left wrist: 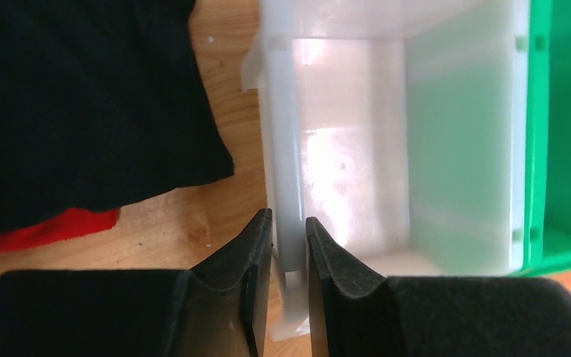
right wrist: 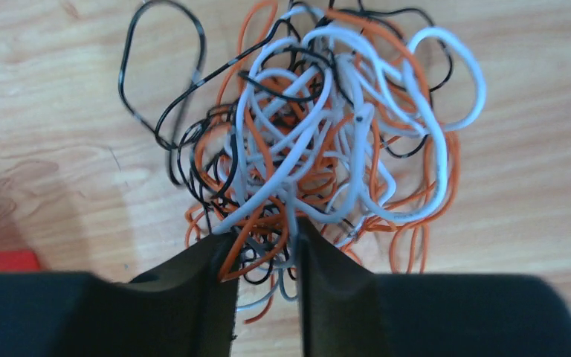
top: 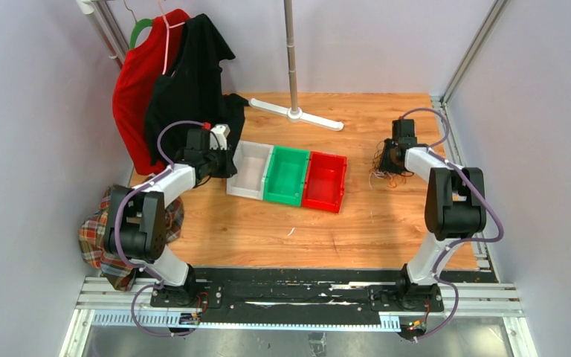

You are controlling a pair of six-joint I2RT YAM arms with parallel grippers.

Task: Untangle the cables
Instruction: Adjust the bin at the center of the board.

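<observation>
Cables (right wrist: 357,141) are risking dragging as one clump: right gripper (right wrist: 262,236) is straddling many strands, grip unclear; left gripper (left wrist: 288,222) is clamping white bin (left wrist: 357,149) wall.

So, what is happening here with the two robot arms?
Two robot arms work at a wooden table. The right gripper is set into a tangle of white, orange and black cables, with some strands between its fingers; whether it grips them is not clear. The left gripper straddles a wall of the empty white bin. The cables are not yet untangled.
</observation>
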